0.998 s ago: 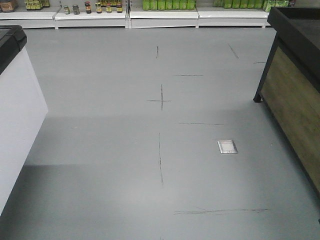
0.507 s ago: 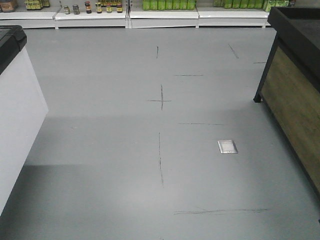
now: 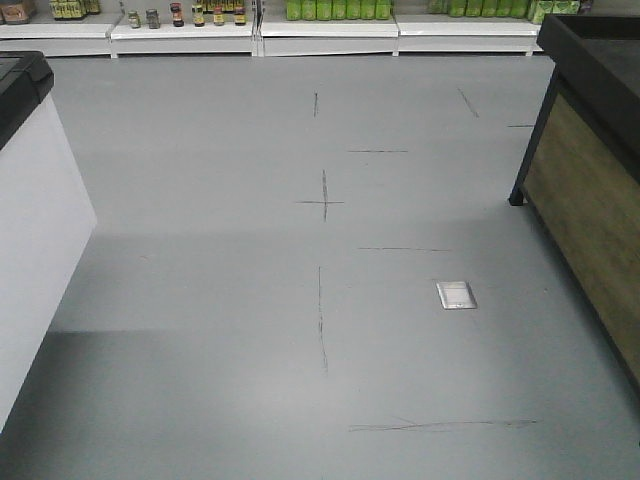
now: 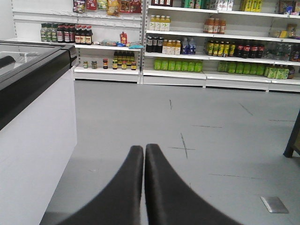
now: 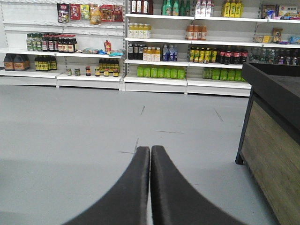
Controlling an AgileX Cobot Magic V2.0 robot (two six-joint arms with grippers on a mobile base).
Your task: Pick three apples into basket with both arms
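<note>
While the black left gripper (image 4: 144,152) and black right gripper (image 5: 150,153) face a grey shop floor (image 3: 200,300), each has its fingers pressed together.
White chest freezer with black rim (image 4: 33,122) at left; one silver floor plate (image 3: 456,295); black-topped wooden stand (image 5: 272,140) at right; bottle labels on the white shelves (image 5: 154,84) unreadable; whereabouts of apples and basket cannot be told.

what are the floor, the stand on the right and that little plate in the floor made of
The floor looks like a smooth grey coating or vinyl, with a soft sheen and dark scuff lines. The stand has a wood-grain side panel, real wood or laminate, in a black frame, probably painted metal. The plate is silvery and reflective, likely metal.
</note>
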